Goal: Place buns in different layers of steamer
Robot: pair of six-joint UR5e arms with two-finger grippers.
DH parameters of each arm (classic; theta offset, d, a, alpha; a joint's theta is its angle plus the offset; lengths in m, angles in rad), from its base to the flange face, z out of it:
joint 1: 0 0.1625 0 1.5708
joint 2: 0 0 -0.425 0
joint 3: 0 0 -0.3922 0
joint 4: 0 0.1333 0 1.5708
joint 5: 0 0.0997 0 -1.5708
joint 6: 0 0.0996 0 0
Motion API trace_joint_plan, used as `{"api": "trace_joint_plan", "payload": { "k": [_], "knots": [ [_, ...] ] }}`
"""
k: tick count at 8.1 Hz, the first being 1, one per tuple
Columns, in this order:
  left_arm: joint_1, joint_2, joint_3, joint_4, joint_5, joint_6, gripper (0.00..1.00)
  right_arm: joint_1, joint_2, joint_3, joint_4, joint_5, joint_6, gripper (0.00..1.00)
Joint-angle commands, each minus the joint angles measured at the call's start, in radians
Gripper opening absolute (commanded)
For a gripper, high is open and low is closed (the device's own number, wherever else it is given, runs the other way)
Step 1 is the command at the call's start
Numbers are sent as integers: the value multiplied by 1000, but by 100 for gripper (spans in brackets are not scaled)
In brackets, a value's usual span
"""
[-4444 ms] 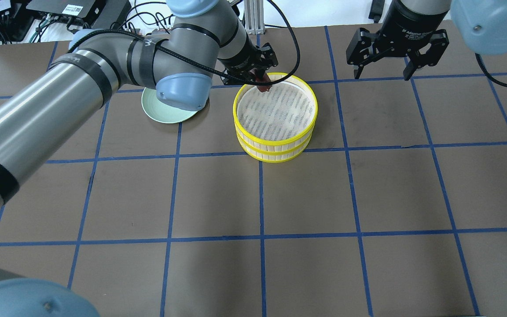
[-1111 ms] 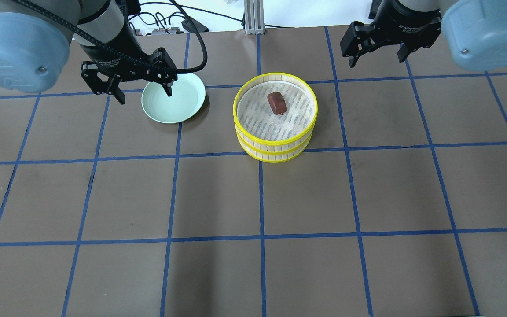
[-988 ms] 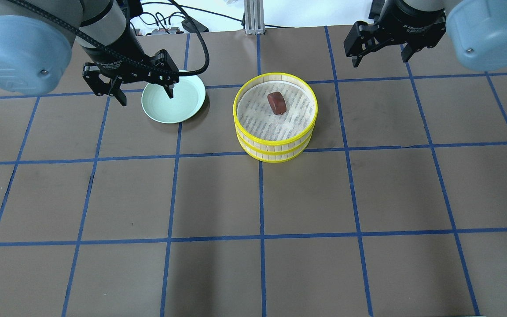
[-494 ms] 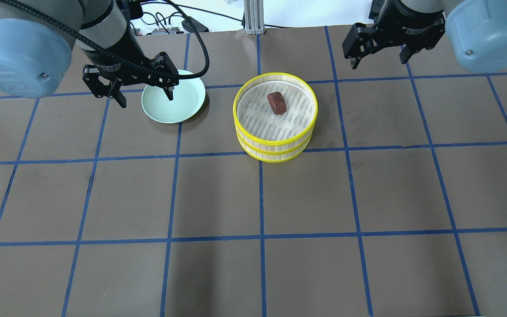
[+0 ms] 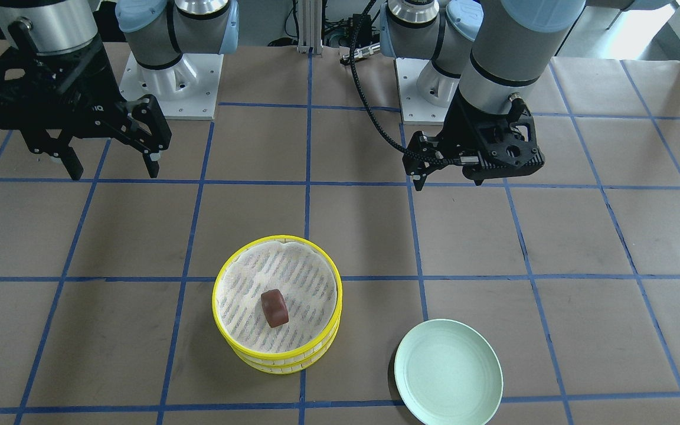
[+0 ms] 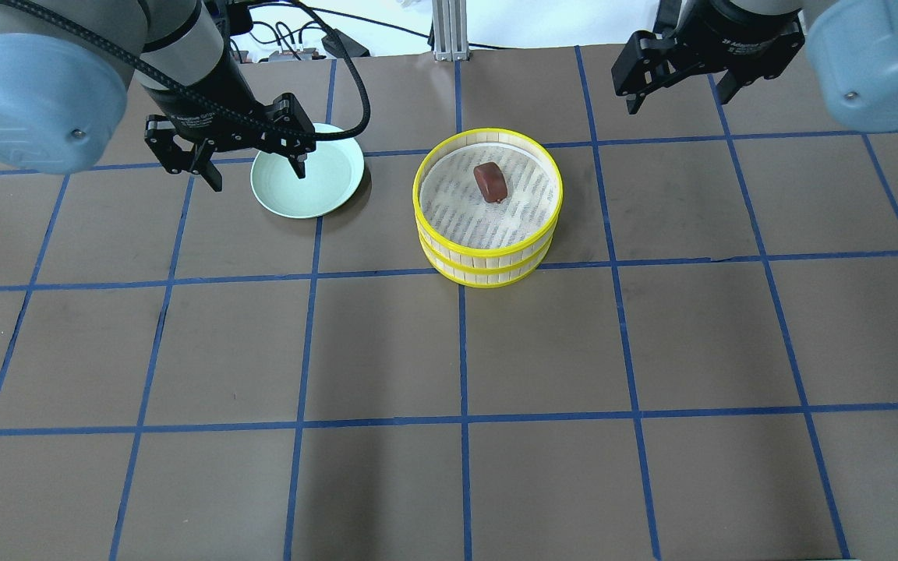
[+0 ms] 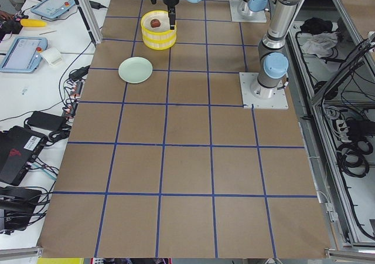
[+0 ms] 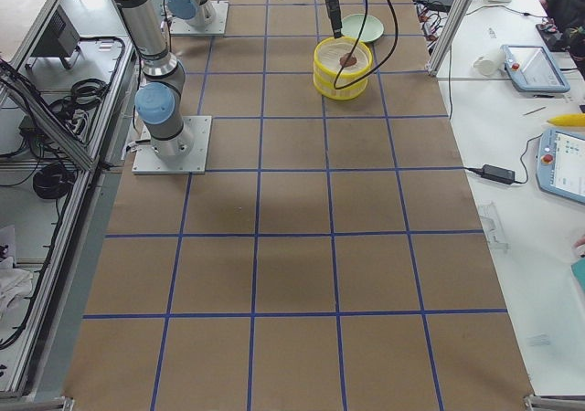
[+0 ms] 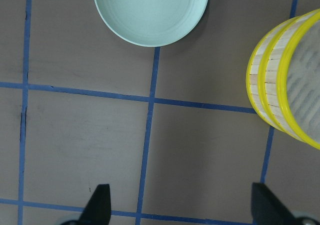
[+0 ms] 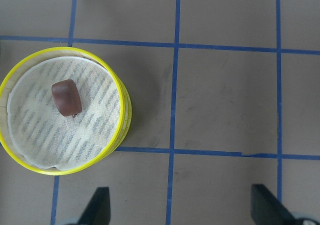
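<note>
Two steamer trays [image 6: 488,262] stand stacked at the back middle of the table. A reddish-brown bun [image 6: 490,181] lies on the top tray's white cloth and also shows in the front view [image 5: 274,307] and the right wrist view [image 10: 66,98]. The cream-white bun is not in view. My left gripper [image 6: 250,167] is open and empty, high up in front of the pale green plate [image 6: 328,191]. My right gripper [image 6: 679,97] is open and empty, high up, to the back right of the steamer.
The green plate [image 5: 448,372] holds nothing. The left wrist view shows the plate [image 9: 150,10] and the steamer's side [image 9: 272,85]. Brown table paper with blue tape lines runs all around. Robot bases stand at the back in the front view.
Earlier my left gripper held the brown bun over the steamer's back rim. Now the bun lies in the top tray and that gripper is open in front of the plate. In the last second little has moved.
</note>
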State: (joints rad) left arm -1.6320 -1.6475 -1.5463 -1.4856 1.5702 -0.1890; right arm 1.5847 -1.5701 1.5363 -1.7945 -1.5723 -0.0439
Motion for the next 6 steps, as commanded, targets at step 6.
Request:
{"api": "trace_joint_plan", "payload": {
  "k": [6],
  "knots": [
    [8,2,-1,-2,7,0,100,-2,-5,1,66,-52,-8,100]
  ]
}}
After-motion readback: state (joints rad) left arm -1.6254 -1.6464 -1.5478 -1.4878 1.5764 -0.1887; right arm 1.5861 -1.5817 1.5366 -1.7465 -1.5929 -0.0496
